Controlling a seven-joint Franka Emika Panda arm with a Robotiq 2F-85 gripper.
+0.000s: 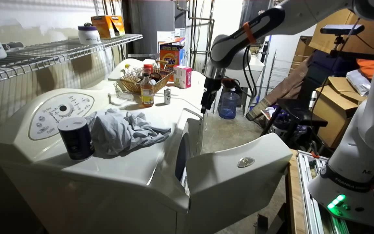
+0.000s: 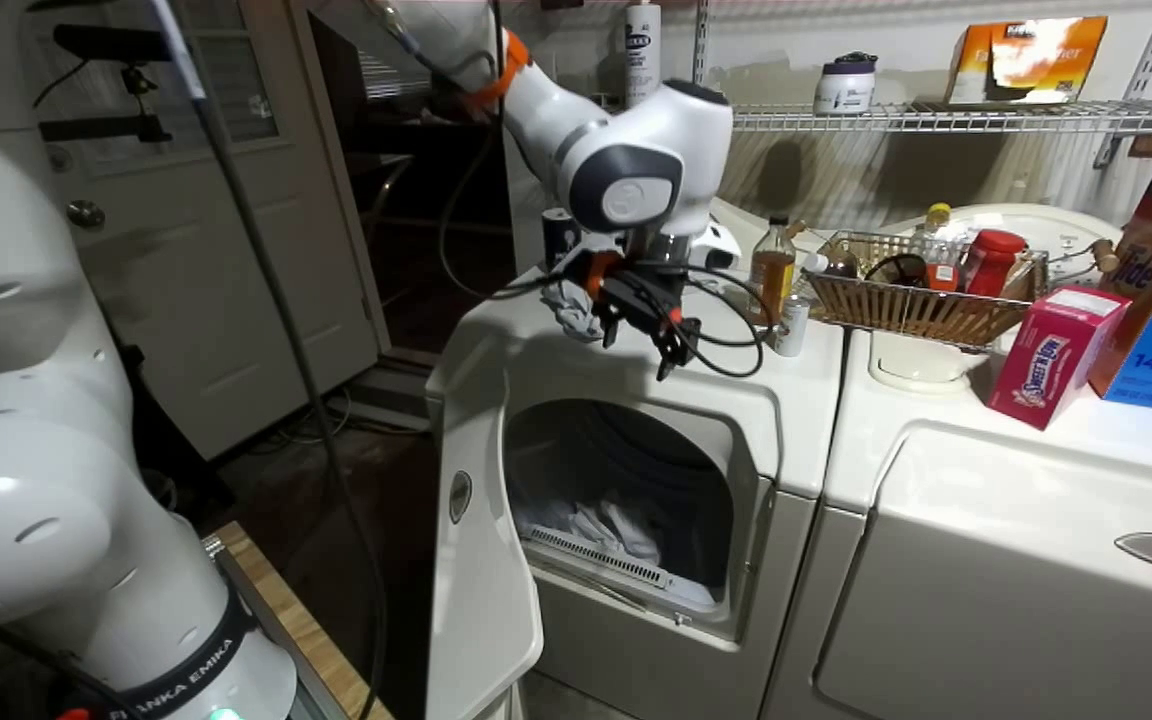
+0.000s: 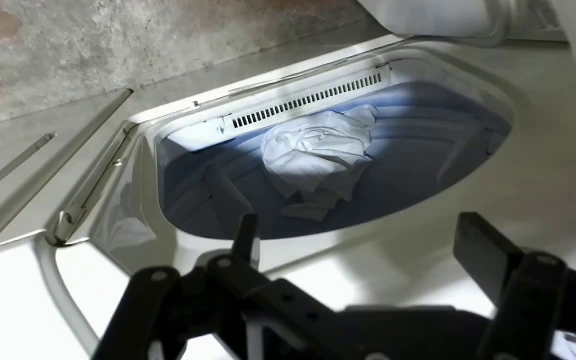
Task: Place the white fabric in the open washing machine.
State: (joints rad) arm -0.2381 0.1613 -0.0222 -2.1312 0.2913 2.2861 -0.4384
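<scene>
Gaping at the front, the machine (image 2: 646, 650) is seen with its door (image 2: 481, 600) swung aside, and free entry to the drum (image 3: 403, 170) is given. On the machine's top a pale grey cloth (image 1: 122, 133) is seen crumpled (whether it too is meant for the drum cannot be told; it is duller and bluer than what lies inside). The white fabric (image 3: 318, 152) is contained wholly in the drum, as far as can be seen: it is bunched in a loose heap near the lower lip, and no corner is seen trailing out. The gripper (image 3: 360, 240) is held near the upper front edge of the machine, well apart from the fabric. Its fingers (image 3: 483, 255) are spread wide, and nothing is gripped between them.

By these signs the placing may be judged done: the fabric is in, and it is not held. Only the gripper's withdrawal seems to be left. Shutting the door is not asked for; the grey cloth, if wanted, would remain to be loaded.
</scene>
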